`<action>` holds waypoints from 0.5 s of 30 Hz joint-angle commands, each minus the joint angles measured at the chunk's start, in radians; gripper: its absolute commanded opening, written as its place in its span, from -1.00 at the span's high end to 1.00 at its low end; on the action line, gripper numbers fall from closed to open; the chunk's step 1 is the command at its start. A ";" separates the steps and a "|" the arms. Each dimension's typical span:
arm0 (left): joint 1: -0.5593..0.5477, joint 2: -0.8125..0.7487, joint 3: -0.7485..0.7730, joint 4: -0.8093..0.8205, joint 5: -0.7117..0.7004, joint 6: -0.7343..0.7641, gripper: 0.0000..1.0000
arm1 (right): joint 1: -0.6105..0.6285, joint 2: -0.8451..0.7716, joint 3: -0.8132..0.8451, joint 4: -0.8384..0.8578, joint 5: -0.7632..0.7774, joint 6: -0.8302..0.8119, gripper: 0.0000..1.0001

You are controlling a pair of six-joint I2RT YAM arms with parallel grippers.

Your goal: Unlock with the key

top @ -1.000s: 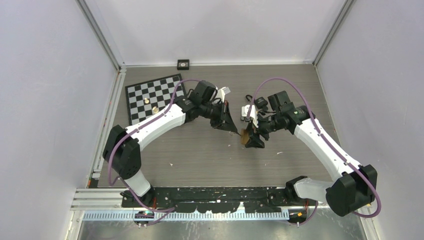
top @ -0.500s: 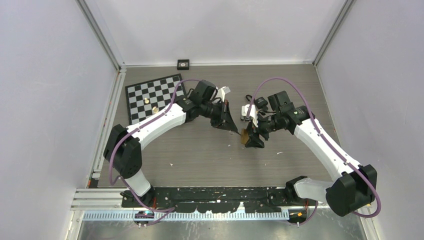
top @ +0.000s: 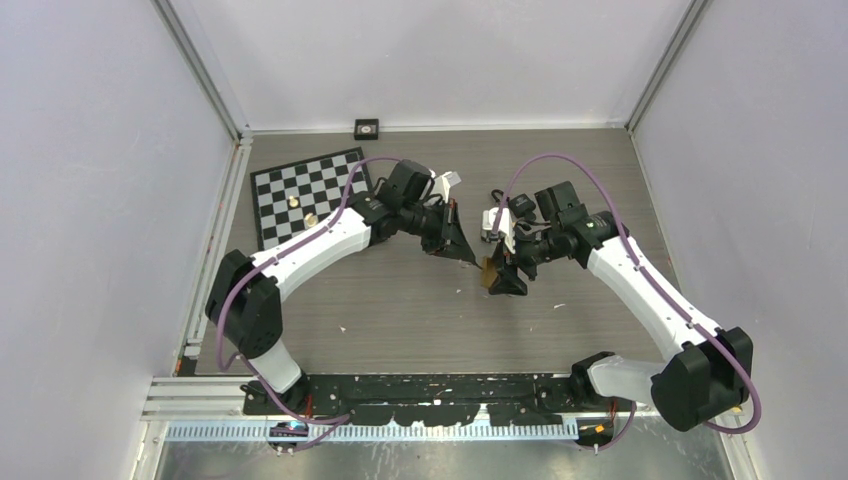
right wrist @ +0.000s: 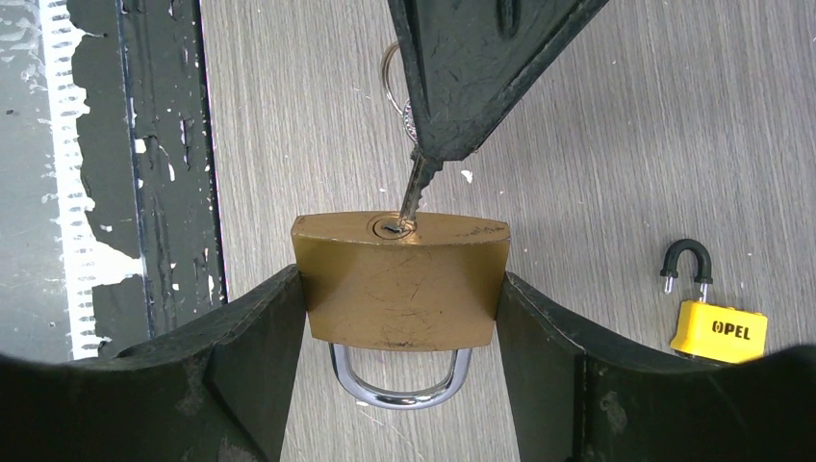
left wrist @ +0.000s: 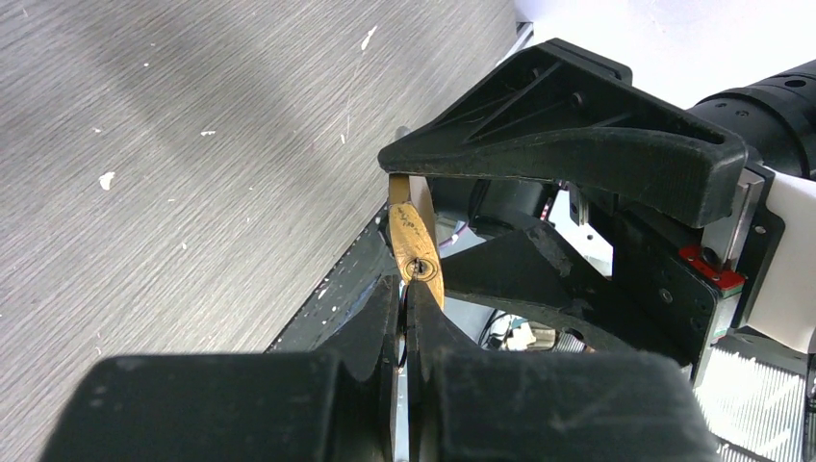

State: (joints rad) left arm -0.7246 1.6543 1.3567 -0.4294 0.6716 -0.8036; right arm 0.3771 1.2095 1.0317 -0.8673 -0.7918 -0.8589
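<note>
A brass padlock (right wrist: 399,284) hangs above the table, its steel shackle (right wrist: 399,390) pointing back at the right wrist camera. My right gripper (right wrist: 399,289) is shut on its two sides. A silver key (right wrist: 419,183) has its tip in the keyhole on the padlock's bottom face. My left gripper (left wrist: 404,289) is shut on the key's head, which its fingers (right wrist: 471,77) hide. In the left wrist view the padlock (left wrist: 414,241) shows edge-on with the keyhole right at my fingertips. From above, the two grippers (top: 468,258) (top: 500,275) meet at mid-table.
A small yellow padlock (right wrist: 717,327) with an open black shackle lies on the table to the right. A checkerboard mat (top: 310,195) with two small pieces is at the back left. A small black square (top: 367,127) sits by the back wall.
</note>
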 commanded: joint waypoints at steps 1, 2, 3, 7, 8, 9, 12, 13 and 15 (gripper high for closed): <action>-0.009 -0.047 -0.005 0.058 -0.005 0.016 1.00 | 0.002 -0.007 0.038 0.067 -0.084 0.012 0.99; -0.011 -0.046 -0.006 0.057 -0.009 0.019 1.00 | 0.001 -0.007 0.040 0.066 -0.085 0.014 0.99; -0.014 -0.043 -0.008 0.057 -0.013 0.023 1.00 | 0.001 -0.007 0.040 0.068 -0.087 0.016 0.99; -0.032 -0.037 -0.018 0.056 -0.039 0.039 1.00 | 0.002 0.002 0.046 0.074 -0.094 0.040 0.99; -0.035 -0.035 -0.021 0.060 -0.040 0.037 1.00 | 0.002 0.002 0.046 0.077 -0.096 0.045 0.99; -0.036 -0.033 -0.027 0.067 -0.040 0.032 1.00 | 0.001 0.004 0.045 0.085 -0.097 0.057 0.99; -0.044 -0.032 -0.039 0.079 -0.036 0.024 1.00 | 0.001 0.008 0.042 0.124 -0.096 0.104 0.99; -0.046 -0.033 -0.051 0.096 -0.030 0.015 1.00 | 0.000 0.009 0.041 0.133 -0.096 0.117 0.99; -0.048 -0.031 -0.086 0.170 -0.002 -0.030 1.00 | -0.002 0.016 0.039 0.151 -0.095 0.139 0.99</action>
State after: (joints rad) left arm -0.7422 1.6489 1.3235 -0.3866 0.6365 -0.7860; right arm 0.3744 1.2354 1.0317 -0.8700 -0.7834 -0.7906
